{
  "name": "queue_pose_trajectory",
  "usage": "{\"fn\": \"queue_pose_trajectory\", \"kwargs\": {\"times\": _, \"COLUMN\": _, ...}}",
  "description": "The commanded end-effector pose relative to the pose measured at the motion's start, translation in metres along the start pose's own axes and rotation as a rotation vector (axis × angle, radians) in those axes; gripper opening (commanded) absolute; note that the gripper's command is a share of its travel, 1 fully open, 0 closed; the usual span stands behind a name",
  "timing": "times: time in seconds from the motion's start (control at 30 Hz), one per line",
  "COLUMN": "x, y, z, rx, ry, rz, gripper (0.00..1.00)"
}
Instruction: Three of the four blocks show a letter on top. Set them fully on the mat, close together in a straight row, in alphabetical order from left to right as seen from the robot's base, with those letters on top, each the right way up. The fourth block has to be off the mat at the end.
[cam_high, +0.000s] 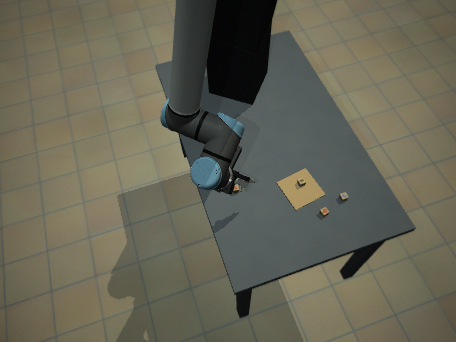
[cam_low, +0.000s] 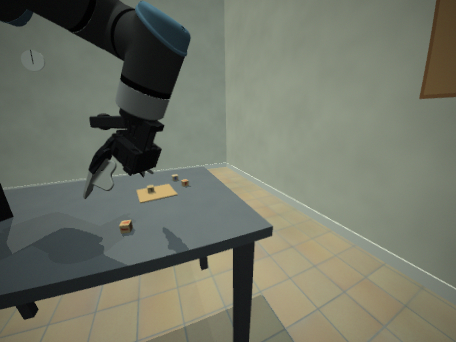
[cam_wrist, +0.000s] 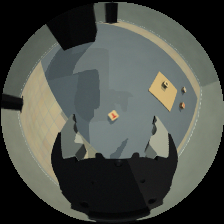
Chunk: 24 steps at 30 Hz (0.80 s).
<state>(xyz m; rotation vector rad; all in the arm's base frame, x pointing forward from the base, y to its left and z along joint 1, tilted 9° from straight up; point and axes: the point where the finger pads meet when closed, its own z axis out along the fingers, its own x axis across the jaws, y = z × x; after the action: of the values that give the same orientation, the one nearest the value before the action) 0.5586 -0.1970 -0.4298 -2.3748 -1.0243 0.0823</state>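
My gripper (cam_high: 242, 182) (cam_low: 97, 183) (cam_wrist: 114, 132) is open and empty. It hangs above a tan block with a red letter on top (cam_high: 236, 188) (cam_low: 126, 226) (cam_wrist: 113, 115), which lies on the table well left of the mat. The tan mat (cam_high: 300, 198) (cam_low: 163, 193) (cam_wrist: 161, 95) carries one block with a dark mark (cam_high: 301, 181) (cam_low: 150, 188) (cam_wrist: 164, 85). Two more blocks lie off the mat just beyond it: a pale one (cam_high: 343, 196) (cam_low: 174, 176) (cam_wrist: 183, 90) and an orange-topped one (cam_high: 324, 211) (cam_low: 185, 182) (cam_wrist: 182, 105). The letters are too small to read.
The dark grey table (cam_high: 300, 125) (cam_low: 200, 212) (cam_wrist: 130, 60) has its near edge close to the block under my gripper. The robot's black base (cam_high: 240, 45) stands at the far end of the table. My arm's shadow falls across the table.
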Motion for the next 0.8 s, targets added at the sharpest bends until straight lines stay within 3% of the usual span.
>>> {"fn": "queue_pose_trajectory", "kwargs": {"times": 0.0, "x": 0.000, "y": 0.000, "z": -0.001, "rx": -0.001, "ry": 0.000, "rz": 0.000, "gripper": 1.00}}
{"fn": "queue_pose_trajectory", "kwargs": {"times": 0.6, "x": 0.009, "y": -0.002, "z": 0.002, "rx": -0.021, "ry": -0.010, "rz": -0.032, "gripper": 1.00}}
{"fn": "queue_pose_trajectory", "kwargs": {"times": 0.77, "x": 0.043, "y": -0.011, "z": 0.013, "rx": -0.094, "ry": -0.049, "rz": -0.152, "gripper": 1.00}}
